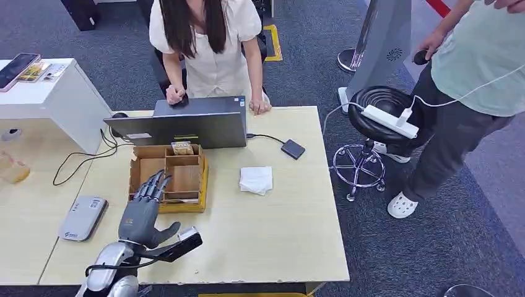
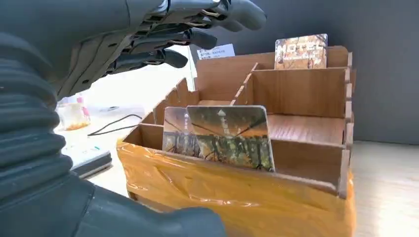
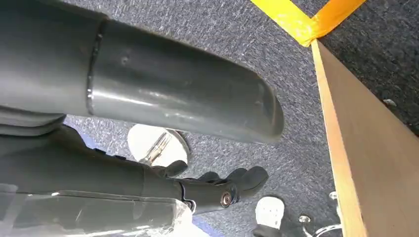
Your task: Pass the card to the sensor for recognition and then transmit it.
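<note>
My left hand (image 1: 144, 209) hovers over the near left part of a wooden card box (image 1: 197, 185), fingers spread and holding nothing. In the left wrist view the left hand (image 2: 148, 39) reaches above the box (image 2: 306, 153), whose front is wrapped in yellow tape. Two picture cards (image 2: 220, 136) stand upright in the box's nearest slot, apart from the fingers. Another card (image 2: 301, 51) stands in the farthest slot, also seen as the far card (image 1: 182, 147). A flat grey device (image 1: 82, 218) lies left of the hand. My right hand (image 3: 163, 103) hangs beside the table over carpet, holding nothing.
A laptop (image 1: 186, 124) stands behind the box with a person (image 1: 210, 43) seated at it. A small black box (image 1: 293, 149) on a cable and a white tissue (image 1: 256, 180) lie to the right. A second person (image 1: 464, 93) stands by a stool (image 1: 377, 117).
</note>
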Available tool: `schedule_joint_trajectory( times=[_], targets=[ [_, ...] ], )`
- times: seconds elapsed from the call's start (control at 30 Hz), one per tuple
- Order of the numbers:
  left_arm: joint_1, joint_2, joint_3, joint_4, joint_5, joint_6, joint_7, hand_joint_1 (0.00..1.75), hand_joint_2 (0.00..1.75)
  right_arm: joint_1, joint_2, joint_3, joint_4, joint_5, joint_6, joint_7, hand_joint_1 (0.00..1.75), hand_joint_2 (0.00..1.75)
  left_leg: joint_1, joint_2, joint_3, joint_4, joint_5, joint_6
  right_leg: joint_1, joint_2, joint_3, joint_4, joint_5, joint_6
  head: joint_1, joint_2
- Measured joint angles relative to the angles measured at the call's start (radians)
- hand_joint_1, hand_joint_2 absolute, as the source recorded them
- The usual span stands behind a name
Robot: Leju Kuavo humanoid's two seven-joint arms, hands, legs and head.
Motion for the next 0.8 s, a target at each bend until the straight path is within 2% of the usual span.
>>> schedule_joint_trajectory(
  times=[0.8],
  targets=[
    [-0.047,-0.037,0.0,0.062,0.015,0.024,-0.002,0.0,1.75,-0.001,0.003,0.0,0.0,0.012,0.0,0.004,0.0,0.0,0.0,0.0,0.0,0.0,0.0,0.0,0.0,0.0,0.0,0.0,0.0,0.0,0.0,0.0]
  ],
)
